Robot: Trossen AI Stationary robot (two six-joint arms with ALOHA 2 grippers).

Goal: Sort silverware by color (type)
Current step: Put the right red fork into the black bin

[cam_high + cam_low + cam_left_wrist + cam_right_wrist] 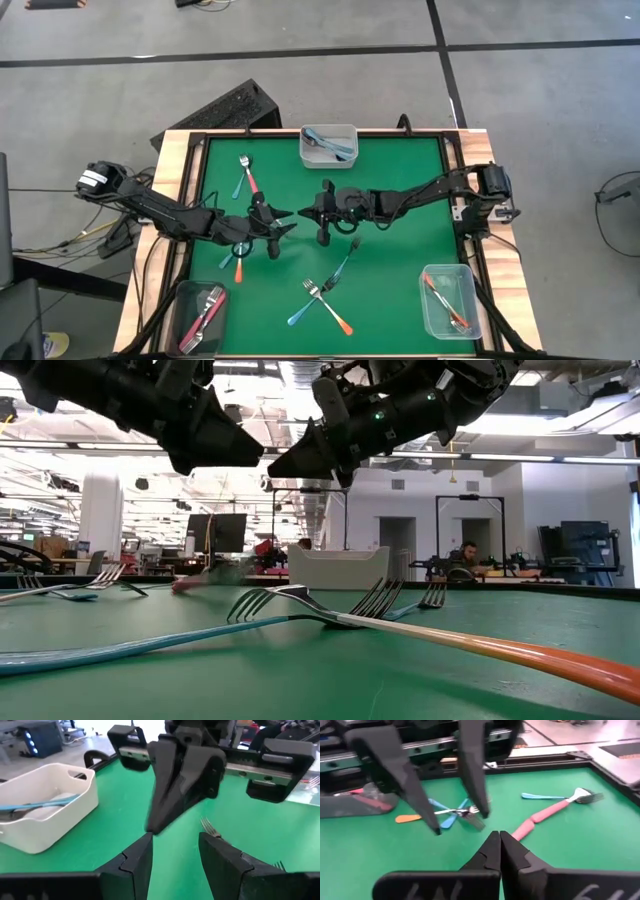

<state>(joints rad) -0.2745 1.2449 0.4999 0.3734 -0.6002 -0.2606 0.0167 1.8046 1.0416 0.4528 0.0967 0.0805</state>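
Where the high view looks straight down, a green worktop framed in pale wood is seen on a grey floor crossed by dark tape lines. Both arms are met near its middle: the left pincer is spread, and the right pincer, pressed together, is pointed at it. Forks are scattered: a blue and a pink pair toward the far left, a blue and orange pair under the left arm, and a crossed group at the near middle. A white bin at the far edge is loaded with blue forks, a clear container at the near left with pink ones, and another clear container at the near right with an orange fork.

From the low view, a bright workshop with monitors and a seated person is seen beyond the worktop. An orange-handled fork and a blue-handled fork are laid across the foreground.

Through the left wrist view, spread fingers are shown facing the other arm's closed pincer, which blocks much of the worktop; tines of a fork are seen beyond it.

Through the right wrist view, closed fingertips are shown with the left pincer spread beyond them, partly screening the blue and orange pair.
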